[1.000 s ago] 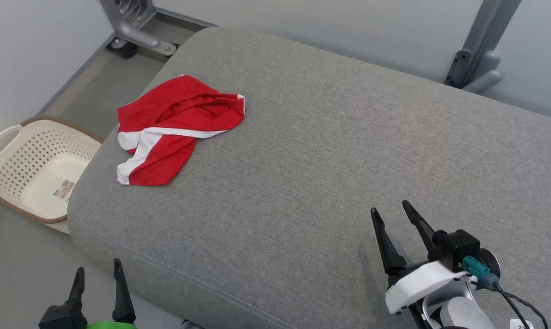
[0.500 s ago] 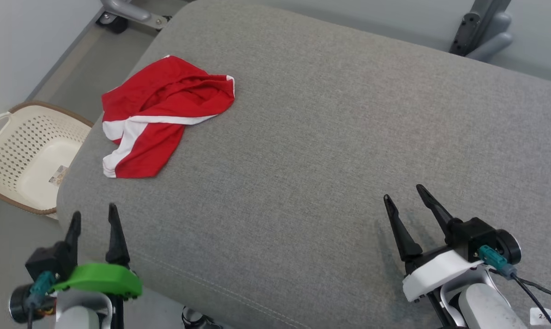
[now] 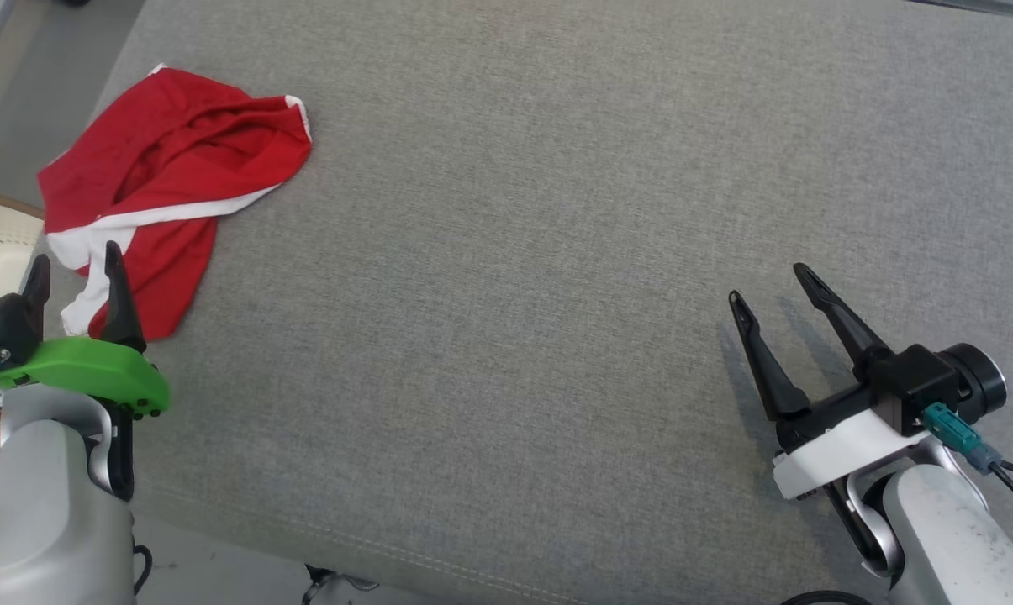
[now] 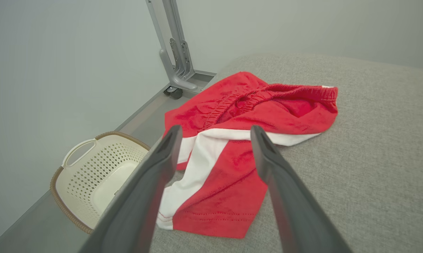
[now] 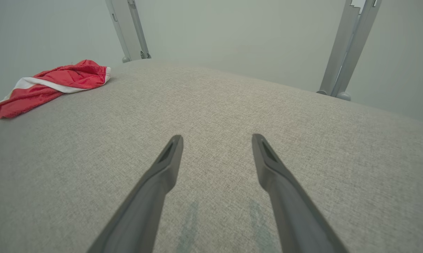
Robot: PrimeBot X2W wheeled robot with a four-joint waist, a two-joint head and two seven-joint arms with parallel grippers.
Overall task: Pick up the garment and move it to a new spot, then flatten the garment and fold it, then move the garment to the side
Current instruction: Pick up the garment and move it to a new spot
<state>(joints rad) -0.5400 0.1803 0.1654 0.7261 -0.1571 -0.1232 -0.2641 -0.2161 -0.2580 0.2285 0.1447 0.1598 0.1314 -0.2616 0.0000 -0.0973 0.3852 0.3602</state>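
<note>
Garment [image 3: 178, 160], crumpled on the grey cushion [image 3: 514, 252] at the head view's upper left, lies just ahead of the open, empty left hand [image 3: 76, 256], with the open right hand [image 3: 767, 282] well apart at lower right.

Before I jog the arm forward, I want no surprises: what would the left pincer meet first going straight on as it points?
Most likely the red garment: the left pincer, open, points at its near white-striped part on the grey cushion. Its height above the fabric is unclear.
</note>
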